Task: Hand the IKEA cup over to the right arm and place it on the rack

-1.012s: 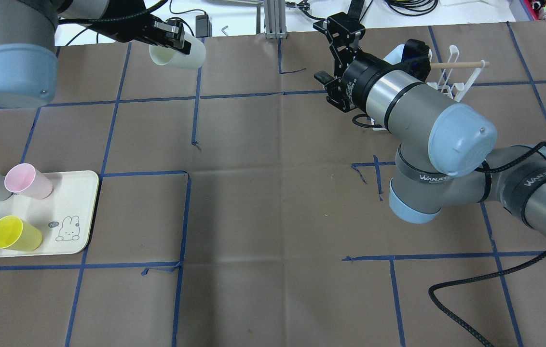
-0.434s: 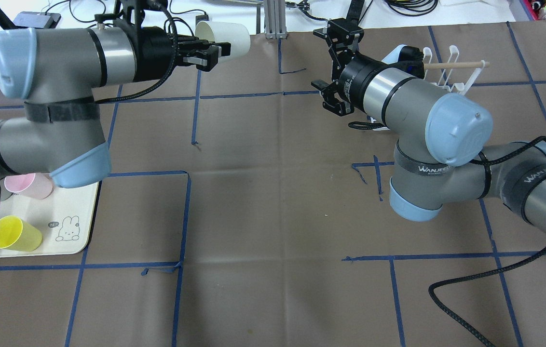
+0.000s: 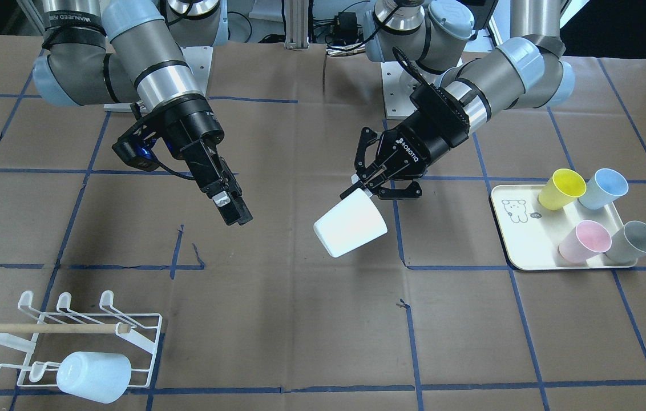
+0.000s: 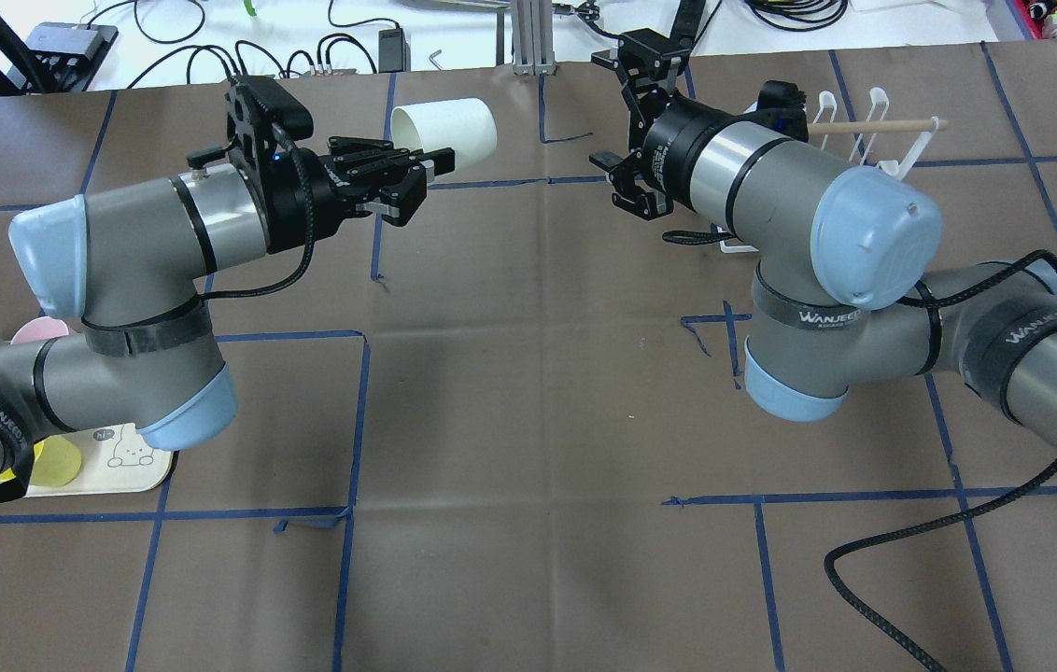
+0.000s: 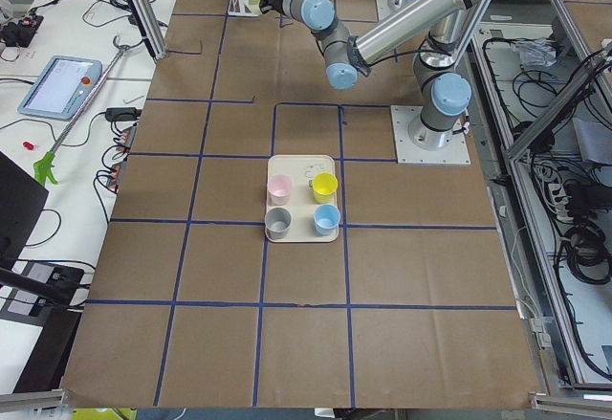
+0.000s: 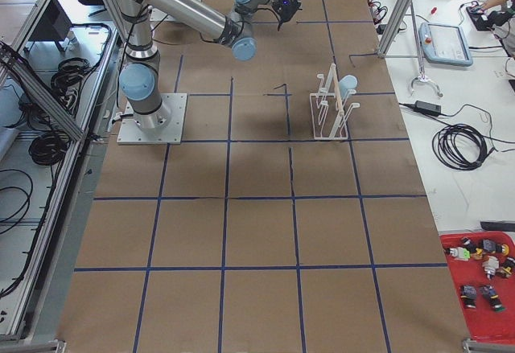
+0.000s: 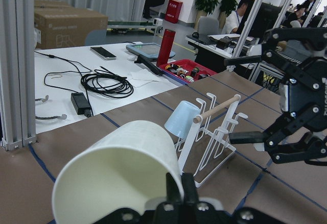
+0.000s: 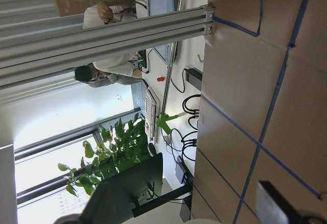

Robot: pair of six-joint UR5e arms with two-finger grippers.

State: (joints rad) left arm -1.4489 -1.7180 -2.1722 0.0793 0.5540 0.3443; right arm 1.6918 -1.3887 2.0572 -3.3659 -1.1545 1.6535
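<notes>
Tray holding four coloured cups, rack carrying a pale-blue cup, white cup plain, tapered, tilted above mid-table, rim pinched by left gripper, right gripper spread wide, empty.

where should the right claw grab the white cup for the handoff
Probably the closed base end of the white cup, coming in opposite the left claw. The cup lies sideways in the air with that claw pinching its rim, so the base half is bare and points toward the open right claw.
</notes>
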